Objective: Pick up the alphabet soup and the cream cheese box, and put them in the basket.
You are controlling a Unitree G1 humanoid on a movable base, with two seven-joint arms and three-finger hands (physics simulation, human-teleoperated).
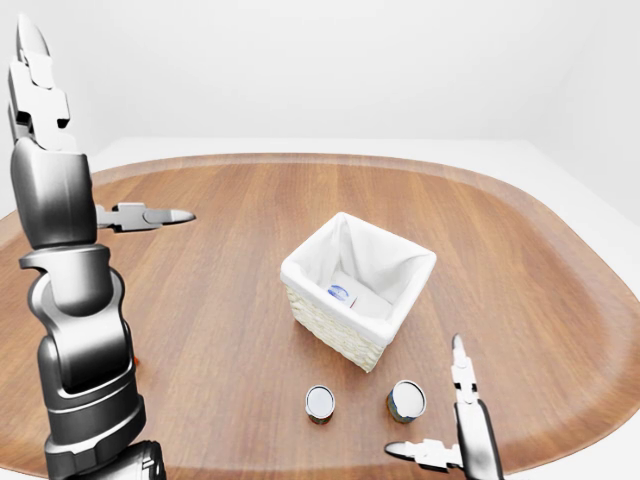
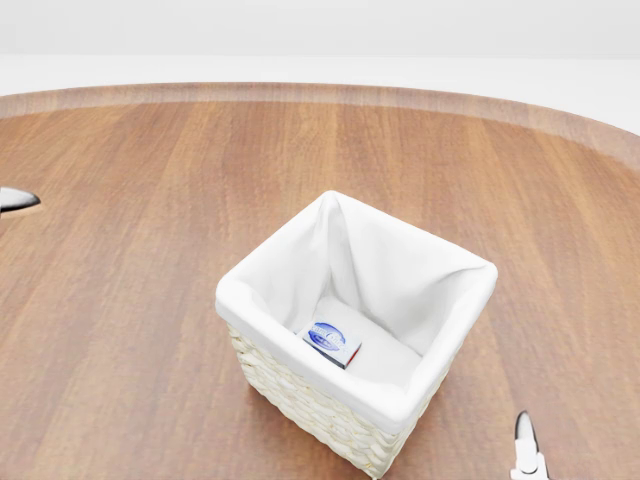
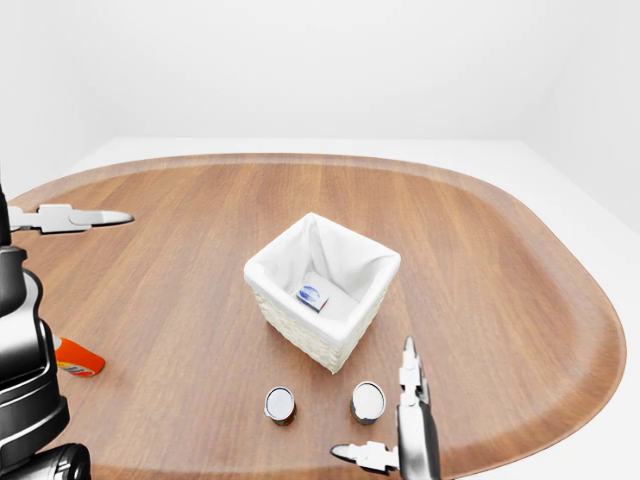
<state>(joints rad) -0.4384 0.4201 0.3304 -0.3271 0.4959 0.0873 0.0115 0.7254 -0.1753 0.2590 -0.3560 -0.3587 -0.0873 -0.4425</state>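
Note:
The white-lined wicker basket (image 2: 262,290) stands mid-table, and the cream cheese box (image 2: 332,342) with its blue logo lies inside on the liner. Two upright cans with silver lids stand below the basket in the left-eye view, a left can (image 1: 320,403) and a right can (image 1: 406,400). Their labels do not show, so I cannot tell which is the alphabet soup. My right hand (image 1: 430,400) is open just right of the right can, with one finger (image 1: 460,370) pointing up and another (image 1: 420,455) pointing left beneath the can. My left hand (image 1: 105,130) is raised at the far left, open and empty.
An orange bottle (image 3: 75,358) lies at the table's left side beside my left arm (image 1: 80,330). The round wooden table (image 1: 520,260) ends in a raised rim, close below the cans in the eye views.

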